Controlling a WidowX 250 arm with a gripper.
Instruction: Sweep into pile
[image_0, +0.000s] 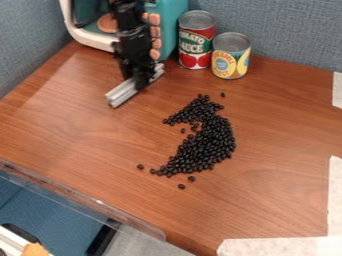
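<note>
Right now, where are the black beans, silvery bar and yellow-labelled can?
Black beans (212, 138), camera view: thick middle of their curved heap.
Silvery bar (121, 94), camera view: its lower-left stretch.
Yellow-labelled can (230, 64), camera view: its label.

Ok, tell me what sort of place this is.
Probably an office or lab corner: blue fabric partition walls, a brown wood-grain tabletop, and a teal-and-white toy microwave.
</note>
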